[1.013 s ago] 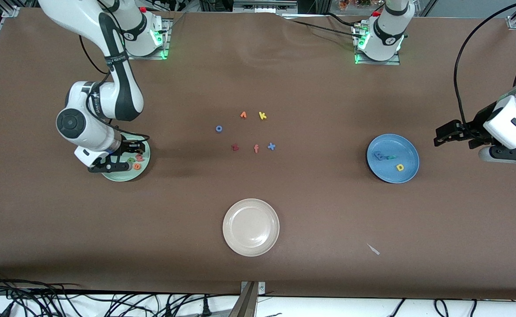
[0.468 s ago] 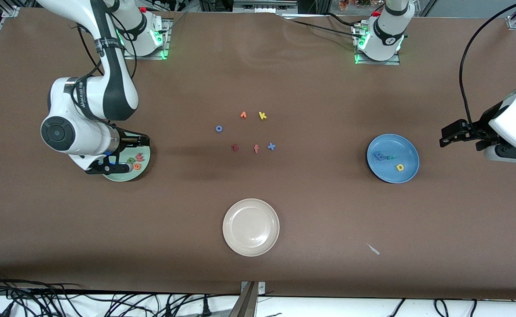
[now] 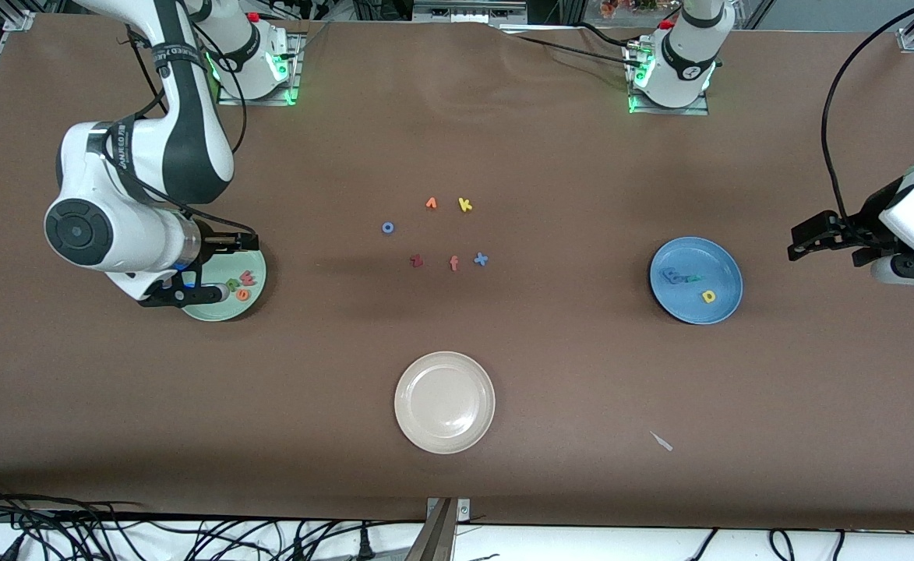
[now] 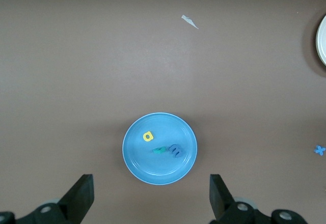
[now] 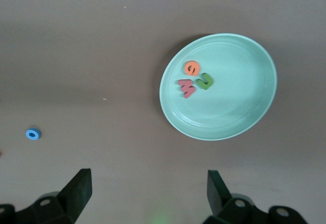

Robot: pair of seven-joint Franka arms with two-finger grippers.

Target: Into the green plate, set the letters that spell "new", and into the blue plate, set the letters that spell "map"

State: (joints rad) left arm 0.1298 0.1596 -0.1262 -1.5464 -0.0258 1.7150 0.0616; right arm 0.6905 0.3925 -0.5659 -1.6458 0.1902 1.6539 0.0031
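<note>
The green plate [image 3: 260, 274] [image 5: 219, 127] lies toward the right arm's end of the table. It holds the green n [image 3: 233, 284] [image 5: 205, 81], the orange e [image 3: 243, 294] [image 5: 192, 68] and the pinkish-red w [image 3: 247, 276] [image 5: 187, 88]. My right gripper [image 3: 223, 269] [image 5: 147, 193] hangs open and empty, raised beside this plate. The blue plate [image 3: 720, 265] [image 4: 153, 165] holds the light blue m [image 3: 671, 275] [image 4: 176, 150], the teal p [image 3: 692, 278] [image 4: 161, 150] and the yellow a [image 3: 708, 296] [image 4: 148, 136]. My left gripper [image 3: 803, 240] [image 4: 152, 196] is open, empty, raised off to the side of it.
Loose letters lie mid-table: orange v-shape [image 3: 431, 203], yellow k [image 3: 465, 205], blue o [image 3: 387, 227] [image 5: 33, 134], dark red z [image 3: 416, 261], reddish f [image 3: 453, 263], blue x [image 3: 481, 259] [image 4: 320, 150]. A cream plate [image 3: 445, 402] and a white scrap [image 3: 661, 441] lie nearer the camera.
The right gripper has risen and drawn back from the green plate, opening wider and uncovering the three letters. The left gripper has drifted farther from the blue plate.
</note>
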